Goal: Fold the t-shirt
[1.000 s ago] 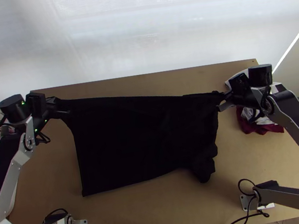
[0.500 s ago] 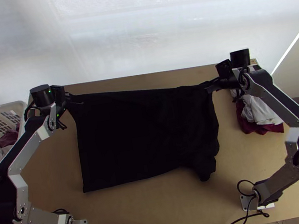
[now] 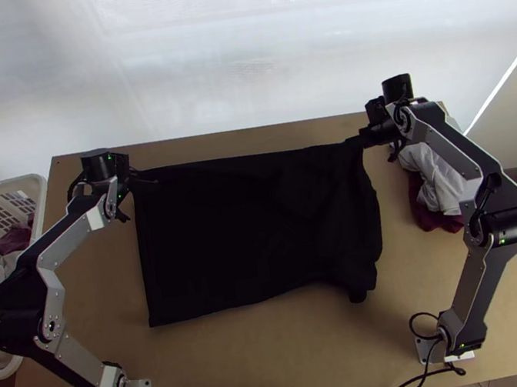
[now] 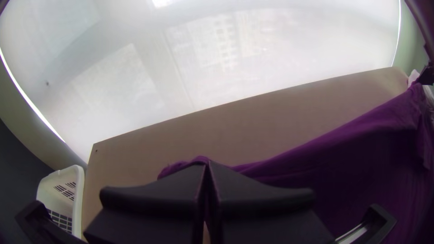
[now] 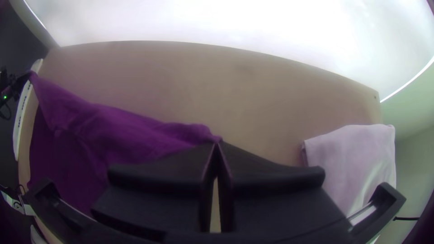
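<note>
A dark t-shirt (image 3: 257, 233) is lying broadly spread across a light wooden table (image 3: 282, 353), its near edge running fairly straight at the left and bunching at the near right corner, as the job is apparently standing at the straightening stage, with the main fold still waiting to be made; the next move is probably calling for both grippers to be keeping the far edge taut while laying it flat or bringing it over toward the near edge, and the rumpled near right corner is threatening to leave the fold uneven. Midway up the right side, a white cloth (image 3: 440, 182) is resting over a maroon cloth (image 3: 427, 215), just beside the garment, while a white basket (image 3: 44, 196) is standing at the table's left. At the far side, the left gripper (image 4: 207, 163) is clenching the shirt's far left corner, a little fabric poking out past its closed fingertips, and the right gripper (image 5: 217, 143) is pinching the far right corner at the very tips, the far edge stretching between the two and the body of the shirt spreading from the fingers toward the near side
</note>
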